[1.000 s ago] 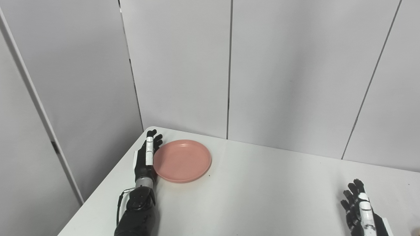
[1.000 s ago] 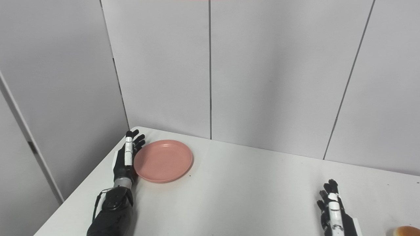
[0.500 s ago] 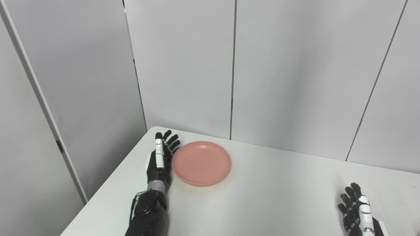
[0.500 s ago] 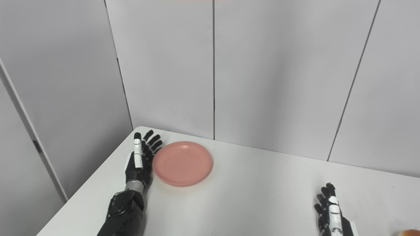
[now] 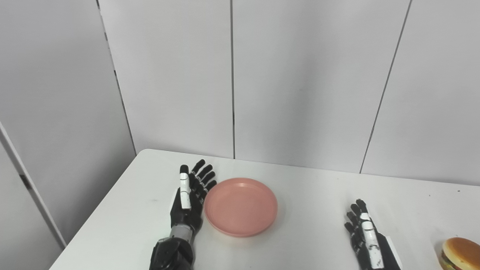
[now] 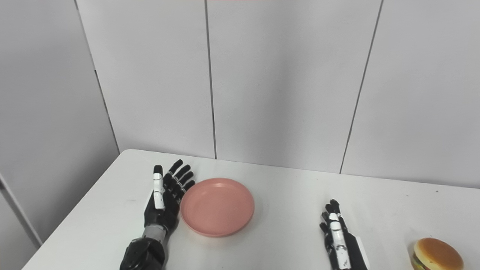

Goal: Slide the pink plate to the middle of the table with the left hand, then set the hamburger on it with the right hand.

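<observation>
A white table (image 5: 300, 210) seen from the robot's head, with grey wall panels (image 5: 300, 82) behind it. Since a second ago the whole view has swung to the right, so the hamburger (image 6: 437, 254) now shows at the table's near right, at about four o'clock from the plate. That part is the camera moving. The pink plate (image 5: 240, 206) has truly moved too: a second ago it lay close to the far left corner of the table, and now it lies well in from that corner, nearer the middle, with bare tabletop on its left. Judging from this, the slide is under way or nearly done, though the plate seems still a little left of the table's centre.

The left hand (image 5: 189, 198) stands on edge at the plate's nine o'clock, palm facing the plate, fingers straight and slightly fanned, pointing toward twelve o'clock. It grips nothing; its fingers sit against or just beside the plate's left rim, and true contact cannot be told.

The right hand (image 6: 339, 240) rests low over the table at about four o'clock from the plate, between plate and hamburger, fingers straight, close together and empty, well apart from both
</observation>
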{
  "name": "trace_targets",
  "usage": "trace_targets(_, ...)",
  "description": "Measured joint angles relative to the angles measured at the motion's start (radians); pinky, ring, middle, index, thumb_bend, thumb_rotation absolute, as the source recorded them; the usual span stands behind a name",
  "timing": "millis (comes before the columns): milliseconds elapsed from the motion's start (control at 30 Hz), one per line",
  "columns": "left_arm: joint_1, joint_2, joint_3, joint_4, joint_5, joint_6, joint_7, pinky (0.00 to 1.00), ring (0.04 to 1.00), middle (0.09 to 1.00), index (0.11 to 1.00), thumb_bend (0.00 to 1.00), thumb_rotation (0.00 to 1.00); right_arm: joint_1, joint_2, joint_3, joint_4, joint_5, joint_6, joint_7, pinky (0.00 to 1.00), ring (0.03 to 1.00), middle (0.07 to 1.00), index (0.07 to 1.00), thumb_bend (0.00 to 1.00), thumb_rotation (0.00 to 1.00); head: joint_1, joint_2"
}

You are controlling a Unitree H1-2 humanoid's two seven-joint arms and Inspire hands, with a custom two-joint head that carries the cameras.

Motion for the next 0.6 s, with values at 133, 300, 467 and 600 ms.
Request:
trace_targets(133, 0.006, -0.002, -0.021, -0.007, 0.002, 0.01, -0.013, 0.86, 0.88, 0.858, 0.846, 0.83, 0.99, 0.003, 0.002, 0.007, -0.022, -0.023, -0.001, -0.004, 1.0, 1.0, 1.0, 1.0, 0.57, 0.88, -0.034, 0.017)
trace_targets(300, 0.019, -0.005, -0.057, -0.025, 0.023, 0.014, -0.027, 0.87, 0.886, 0.864, 0.852, 0.83, 1.0, 0.003, 0.016, 0.008, -0.045, -0.041, 0.0, -0.028, 1.0, 1.0, 0.997, 1.0, 0.6, 0.88, -0.075, 0.046)
trace_targets(467, 0.064, -0.04, -0.108, -0.095, 0.084, 0.032, -0.013, 0.91, 0.905, 0.889, 0.876, 0.83, 1.0, 0.003, 0.023, 0.024, -0.046, -0.057, 0.0, -0.036, 1.0, 1.0, 0.999, 1.0, 0.61, 0.91, -0.112, 0.072)
trace_targets(600, 0.099, -0.062, -0.13, -0.153, 0.113, 0.06, -0.006, 0.94, 0.933, 0.922, 0.913, 0.8, 1.0, 0.002, 0.022, 0.034, -0.052, -0.081, 0.0, -0.04, 1.0, 0.999, 0.999, 1.0, 0.58, 0.92, -0.129, 0.091)
